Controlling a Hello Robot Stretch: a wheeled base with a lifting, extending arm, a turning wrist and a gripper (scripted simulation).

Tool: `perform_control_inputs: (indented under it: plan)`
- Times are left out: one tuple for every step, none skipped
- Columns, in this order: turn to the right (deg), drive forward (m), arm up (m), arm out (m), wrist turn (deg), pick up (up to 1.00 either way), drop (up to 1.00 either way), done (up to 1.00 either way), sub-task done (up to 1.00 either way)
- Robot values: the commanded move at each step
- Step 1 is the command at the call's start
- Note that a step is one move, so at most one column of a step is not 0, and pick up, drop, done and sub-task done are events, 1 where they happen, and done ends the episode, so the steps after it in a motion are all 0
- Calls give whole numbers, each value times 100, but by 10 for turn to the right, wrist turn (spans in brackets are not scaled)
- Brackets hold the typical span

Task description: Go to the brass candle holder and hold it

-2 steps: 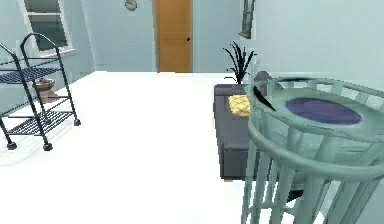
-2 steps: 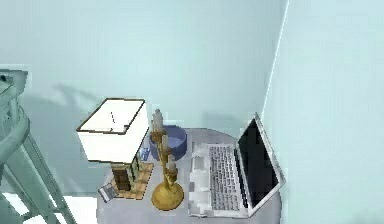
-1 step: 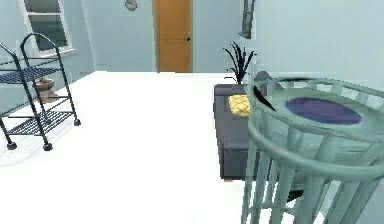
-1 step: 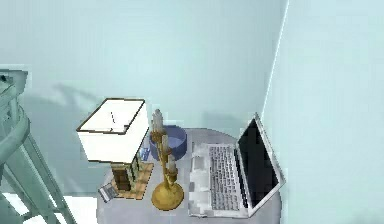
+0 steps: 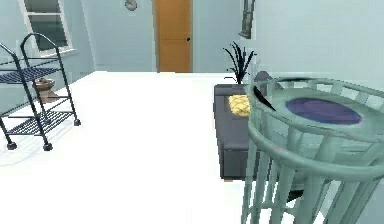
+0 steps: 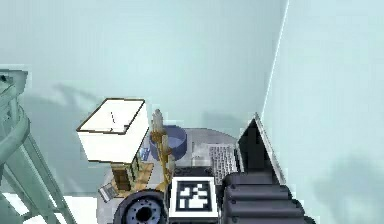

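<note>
A slim brass-coloured upright piece (image 6: 159,143), likely the candle holder, stands on a round grey tabletop (image 6: 215,135) in the arm side view. It is just right of a lamp with a white shade (image 6: 112,130). The gripper's dark body (image 6: 141,208) sits at the bottom edge, left of a white marker square (image 6: 192,197), directly below the brass piece. Its far end is mixed up with the things on the table. I cannot tell whether it holds anything, or whether it touches the brass piece.
An open laptop (image 6: 238,152) and a grey-blue bowl (image 6: 178,135) share that table, near the wall corner. In the forward view, a pale green railed stand (image 5: 300,150) holding a purple dish rises at the near right. Behind it stands a dark bench (image 5: 228,125) with a plant. A black wire cart (image 5: 35,95) stands at the left and an orange door (image 5: 173,35) far ahead.
</note>
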Motion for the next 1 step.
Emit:
perform_control_inputs:
  plan:
    - [0, 0, 0, 8, 0, 0, 0, 0, 0]
